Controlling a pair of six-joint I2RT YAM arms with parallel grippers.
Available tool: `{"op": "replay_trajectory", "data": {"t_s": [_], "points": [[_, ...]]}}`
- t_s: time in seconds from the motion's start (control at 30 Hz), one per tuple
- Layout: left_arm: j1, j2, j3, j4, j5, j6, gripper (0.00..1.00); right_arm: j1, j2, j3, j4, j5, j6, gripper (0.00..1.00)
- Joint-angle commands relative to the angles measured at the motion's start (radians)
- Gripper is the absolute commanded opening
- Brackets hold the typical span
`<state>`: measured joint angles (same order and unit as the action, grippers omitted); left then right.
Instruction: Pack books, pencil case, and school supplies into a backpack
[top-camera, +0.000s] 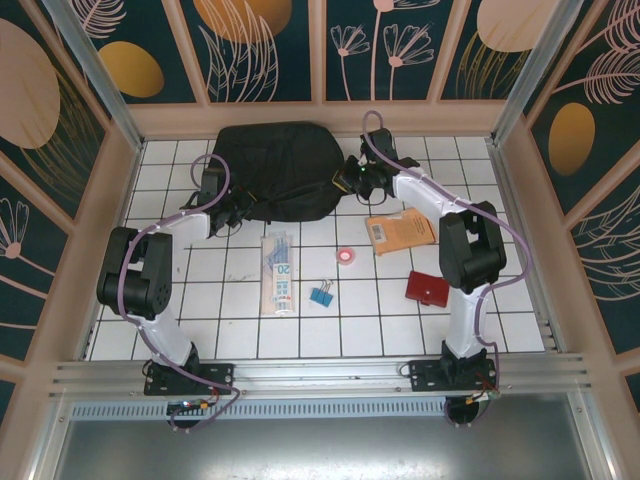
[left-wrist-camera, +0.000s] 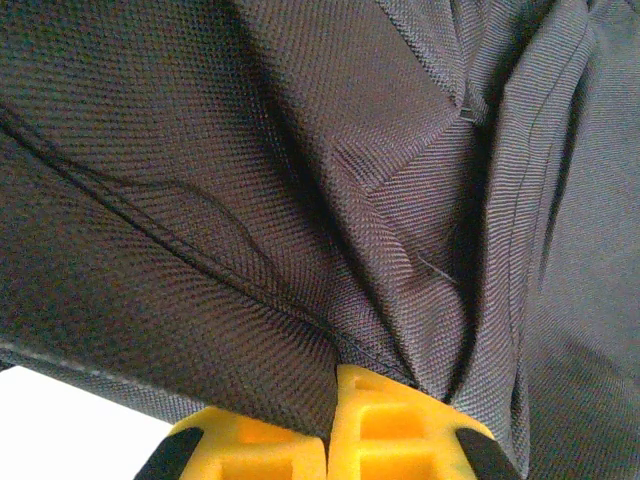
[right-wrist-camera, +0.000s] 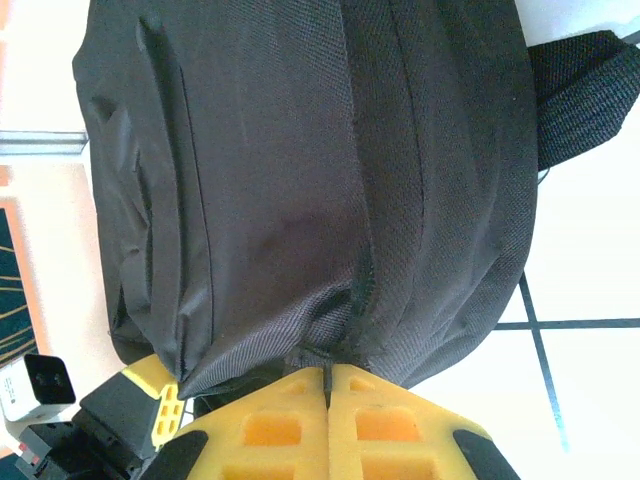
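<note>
**A:** Which step are you on?

**B:** You're opening the bag, and nothing is going in yet. On the table, the clip is lying at six o'clock, the red book at four, the case at eight, and the disc and orange book toward three.

**A:** Grippers?

**B:** The left gripper is pinching bag fabric at eleven. The right gripper is clamping at the zip, at one. I can't tell what's inside the bag. Next, I'd judge, you're drawing the zip along while the left anchors.
</note>
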<state>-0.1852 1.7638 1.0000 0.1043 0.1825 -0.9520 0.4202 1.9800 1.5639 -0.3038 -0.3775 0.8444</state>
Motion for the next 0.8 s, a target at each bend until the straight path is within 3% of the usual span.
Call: {"op": "replay_trajectory", "data": {"t_s": [0.0,0.1,0.3,0.43,0.63,0.77], "points": [[0.003,-0.035,-0.005,0.011,-0.001,0.038,0.0,-0.006,-0.01,0.004,-0.038,0.047,-0.048,0.06],[0.004,-0.035,-0.008,0.011,0.0,0.046,0.0,-0.013,-0.027,-0.003,-0.071,0.074,-0.062,0.15],[0.002,-0.03,-0.016,0.032,0.018,0.054,0.0,-0.012,-0.023,-0.01,-0.086,0.049,-0.04,0.48],[-0.004,-0.023,-0.021,0.046,0.034,0.056,0.0,-0.009,0.001,0.021,-0.086,0.034,-0.025,0.58],[-0.016,-0.012,-0.018,0.045,0.032,0.061,0.0,0.003,0.078,0.102,-0.111,0.011,-0.004,0.61],[-0.017,-0.012,-0.013,0.037,0.031,0.066,0.0,0.005,0.086,0.105,-0.088,0.004,0.013,0.52]]}}
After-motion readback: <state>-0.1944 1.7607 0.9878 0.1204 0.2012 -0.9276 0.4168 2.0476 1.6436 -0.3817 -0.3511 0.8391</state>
